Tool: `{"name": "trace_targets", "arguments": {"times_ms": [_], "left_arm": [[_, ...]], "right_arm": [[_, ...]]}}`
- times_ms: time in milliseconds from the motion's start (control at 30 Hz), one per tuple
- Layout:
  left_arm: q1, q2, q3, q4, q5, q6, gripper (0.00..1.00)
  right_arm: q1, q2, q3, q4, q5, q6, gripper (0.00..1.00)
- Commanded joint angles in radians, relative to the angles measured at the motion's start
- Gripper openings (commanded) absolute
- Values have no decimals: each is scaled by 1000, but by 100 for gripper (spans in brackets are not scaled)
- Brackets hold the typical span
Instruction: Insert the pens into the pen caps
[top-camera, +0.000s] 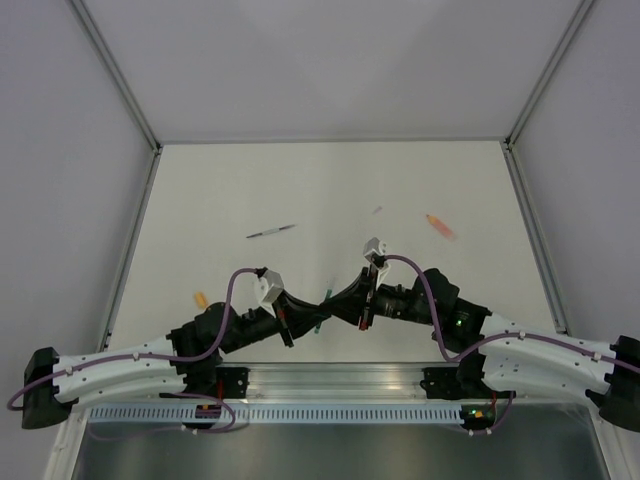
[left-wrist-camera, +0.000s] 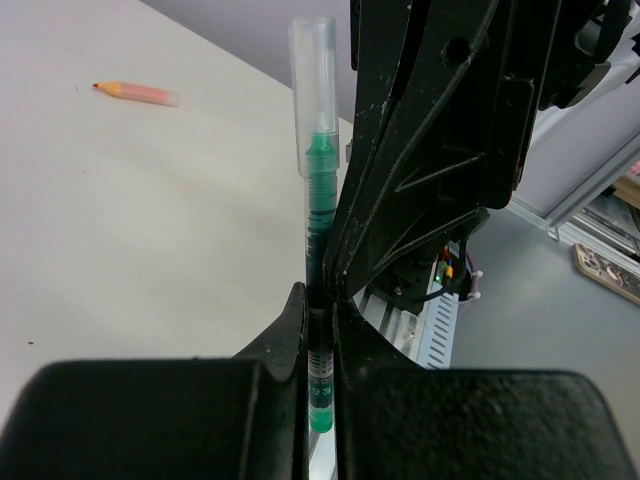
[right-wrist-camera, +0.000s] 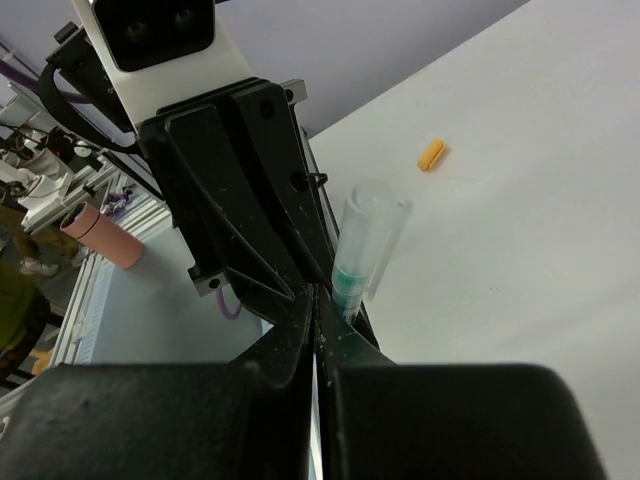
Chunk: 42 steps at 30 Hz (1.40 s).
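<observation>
My left end effector (left-wrist-camera: 320, 310) is clamped on the green pen (left-wrist-camera: 318, 215), whose long axis lies across it. The clear cap (left-wrist-camera: 312, 90) sits coaxially over the tip. My right end effector (right-wrist-camera: 314, 300), jaws shut, lies alongside.

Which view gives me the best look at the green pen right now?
Left wrist view: the green pen runs up the frame from the left pincer, its tip inside the clear cap. Right wrist shows only its green tip within the cap; the top view shows just a green sliver between the arms.
</observation>
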Motion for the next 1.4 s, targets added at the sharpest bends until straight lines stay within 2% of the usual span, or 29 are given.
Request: {"name": "trace_targets", "arguments": {"times_ms": [0, 133, 267, 367, 400, 433, 500, 533, 733, 933, 1367], "left_arm": [[-4, -24, 40, 172, -23, 24, 2], [-4, -34, 37, 175, -23, 21, 2], [-4, -27, 37, 177, -23, 19, 2], [-4, -24, 37, 178, -25, 21, 2], [-4, -24, 36, 178, -28, 21, 2], [-4, -24, 36, 180, -28, 21, 2], [-4, -24, 36, 180, -27, 19, 2], [-4, -24, 36, 180, -27, 21, 2], [-4, -24, 34, 183, -20, 18, 2], [-4, -27, 32, 183, -17, 19, 2], [-4, -31, 34, 180, -2, 18, 2]], "right_arm": [[6, 28, -46, -41, -32, 21, 0], [7, -10, -57, -57, 4, 3, 0], [7, -88, 0, -133, 80, -31, 1], [7, -142, 67, -188, 85, -42, 8], [7, -160, 84, -223, 85, -50, 11], [7, -167, 104, -242, 87, -53, 20], [7, -188, 146, -293, 93, -62, 30], [7, -197, 156, -304, 100, -68, 40], [9, -184, 227, -342, 140, -93, 66], [7, -119, 268, -305, 188, -111, 72], [7, -19, 327, -233, 234, -134, 71]]}}
